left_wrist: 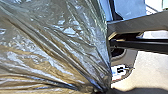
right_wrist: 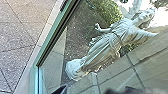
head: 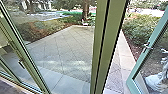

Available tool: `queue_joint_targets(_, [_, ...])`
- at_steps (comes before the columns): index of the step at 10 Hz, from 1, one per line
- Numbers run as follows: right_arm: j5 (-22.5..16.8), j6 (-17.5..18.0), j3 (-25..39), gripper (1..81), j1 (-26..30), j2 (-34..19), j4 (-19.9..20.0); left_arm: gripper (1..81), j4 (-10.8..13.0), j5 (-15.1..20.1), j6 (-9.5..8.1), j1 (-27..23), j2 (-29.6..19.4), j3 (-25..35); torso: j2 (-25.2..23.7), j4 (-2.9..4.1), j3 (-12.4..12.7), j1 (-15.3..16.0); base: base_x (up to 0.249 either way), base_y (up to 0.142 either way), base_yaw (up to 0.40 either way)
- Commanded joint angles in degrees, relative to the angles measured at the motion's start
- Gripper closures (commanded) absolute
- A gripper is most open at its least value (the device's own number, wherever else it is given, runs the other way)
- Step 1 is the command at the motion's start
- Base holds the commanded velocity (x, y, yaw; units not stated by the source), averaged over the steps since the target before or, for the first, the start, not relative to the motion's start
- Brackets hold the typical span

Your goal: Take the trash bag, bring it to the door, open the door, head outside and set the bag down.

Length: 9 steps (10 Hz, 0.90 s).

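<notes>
I had the trash bag [left_wrist: 55, 45] close by my left wrist, its folds running to one gathered point; whether the jaws on either arm were open or closed, I couldn't tell. The door [head: 142, 60] stood swung open towards my right arm's side, paving [head: 113, 75] showing through the gap.

The trash bag [left_wrist: 55, 45] hangs creased (and shiny), the green-framed glass door [head: 140, 62] open.
</notes>
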Motion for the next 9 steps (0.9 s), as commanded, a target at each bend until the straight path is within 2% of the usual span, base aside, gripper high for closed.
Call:
queue_joint_targets(1, [3.82, -0.44, -12.76, 1.0, 6.09, -2.14, -4.7, 81.1, -0.13, 4.37, 0.31, -0.25, 0.09, 0.23, 0.0, 0.0, 0.0, 0.0, 0.0, 0.0, 0.0])
queue_joint_targets(3, [6.63, -0.62, -17.59, 1.0, 4.33, -1.7, -4.26, 81.1, 0.13, 4.37, 0.31, -0.25, 0.26, 0.23, 0.0, 0.0, 0.0, 0.0, 0.0, 0.0, 0.0])
queue_joint_targets(4, [6.72, -0.61, -15.94, 1.0, 3.98, -1.87, -1.22, 81.1, 0.13, 4.37, 0.31, -0.25, 0.61, 0.23, 0.0, 0.0, 0.0, 0.0, 0.0, 0.0, 0.0])
queue_joint_targets(5, [5.6, -1.73, -12.28, 1.0, 3.81, -2.48, 5.66, 81.1, 0.05, 4.37, 0.31, -0.24, 0.61, 0.23, 0.0, -0.02, 0.0, 0.0, 0.0, 0.0, 0.0])
queue_joint_targets(6, [3.41, -5.15, -7.7, 1.0, 4.15, -3.19, 14.03, 81.1, 0.13, 4.37, 0.31, -0.25, 0.61, 0.23, 0.0, 0.0, 0.0, 0.0, 0.0, 0.0, 0.0])
queue_joint_targets(7, [-1.25, -9.03, -4.51, 1.0, 4.33, -3.11, 23.88, 81.1, 0.13, 4.37, 0.39, -0.25, 0.7, 0.23, 0.0, -0.02, 0.0, 0.0, 0.0, 0.0, 0.0])
queue_joint_targets(8, [-4.25, -11.41, -1.88, 1.0, 4.07, -3.19, 33.12, 81.1, 0.22, 4.29, 0.39, -0.16, 0.96, 0.23, 0.0, 0.0, 0.0, 0.0, 0.0, 0.0, 0.0])
queue_joint_targets(9, [-5.67, -12.83, 1.72, 1.0, 3.64, -4.68, 41.83, 81.1, 0.22, 4.29, 0.39, -0.16, 1.05, 0.23, 0.0, 0.0, 0.0, 0.0, 0.0, 0.0, 0.0])
